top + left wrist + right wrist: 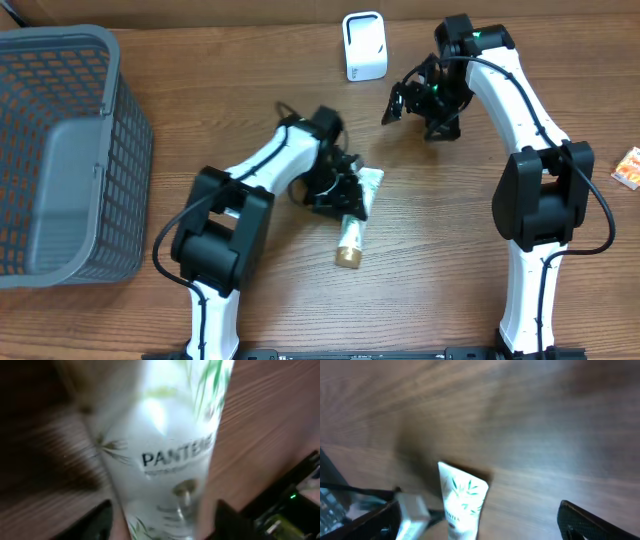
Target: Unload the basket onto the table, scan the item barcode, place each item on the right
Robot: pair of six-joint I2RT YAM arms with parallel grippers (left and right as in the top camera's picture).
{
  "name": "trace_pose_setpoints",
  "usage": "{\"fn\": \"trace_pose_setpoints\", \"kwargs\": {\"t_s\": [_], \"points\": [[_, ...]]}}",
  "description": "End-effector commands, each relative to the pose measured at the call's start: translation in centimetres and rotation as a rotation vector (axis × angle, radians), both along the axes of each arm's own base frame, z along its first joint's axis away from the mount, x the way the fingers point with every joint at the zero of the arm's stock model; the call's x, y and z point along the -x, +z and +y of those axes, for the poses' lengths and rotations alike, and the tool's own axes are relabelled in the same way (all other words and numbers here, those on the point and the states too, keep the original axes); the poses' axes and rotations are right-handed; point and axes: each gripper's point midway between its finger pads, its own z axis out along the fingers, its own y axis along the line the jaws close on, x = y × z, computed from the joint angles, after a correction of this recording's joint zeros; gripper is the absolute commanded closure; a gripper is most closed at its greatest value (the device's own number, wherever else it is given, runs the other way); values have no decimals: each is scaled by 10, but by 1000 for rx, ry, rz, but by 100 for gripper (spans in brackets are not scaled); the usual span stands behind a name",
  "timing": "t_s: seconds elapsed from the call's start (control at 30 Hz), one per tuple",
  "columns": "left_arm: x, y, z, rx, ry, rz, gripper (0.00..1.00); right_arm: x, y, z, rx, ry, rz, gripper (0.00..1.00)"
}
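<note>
L pincer (pixel 347 196) astride tube (pixel 352 233), maybe loose.

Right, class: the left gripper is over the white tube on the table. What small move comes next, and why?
Probably open the left gripper further and back away from the tube. It lies flat on the table, the fingers stand either side with wood showing between, so nothing grips it now, and the jaws are still opening.
</note>
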Motion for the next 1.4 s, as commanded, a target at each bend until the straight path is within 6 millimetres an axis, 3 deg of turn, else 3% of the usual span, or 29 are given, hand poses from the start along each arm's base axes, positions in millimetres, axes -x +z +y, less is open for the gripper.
{"fn": "trace_pose_setpoints", "kwargs": {"t_s": [0.0,0.07,0.1,0.2,0.3,0.4,0.53,0.7,0.83,0.93,1.07,1.3,1.37], "points": [[-43,34,-1,-7,83,-92,21,4,30,-12,-11,36,-62,0],[-62,60,2,13,109,-134,3,13,37,-15,-10,47,-43,0],[-71,72,5,18,125,-152,0,16,40,-15,-9,49,-37,0],[-97,101,29,-28,244,-189,0,27,53,-14,-8,55,-28,1],[-121,119,74,-119,424,-201,0,36,69,-12,-9,58,-38,5],[-130,123,115,-158,564,-164,0,46,86,-9,-9,54,-48,9],[-128,120,154,-196,651,-109,0,61,100,5,10,83,-58,11],[-126,118,180,-222,704,-82,0,79,99,1,264,9,-47,11],[-127,116,194,-276,718,-101,0,97,101,10,350,-23,-58,9],[-128,114,201,-319,718,-119,0,114,94,22,354,6,-52,7],[-130,113,207,-352,720,-141,0,134,67,34,371,14,-18,4],[-130,113,208,-355,721,-143,0,146,14,79,224,49,7,0],[-130,113,208,-355,721,-144,0,145,0,81,213,-6,20,0]]}}
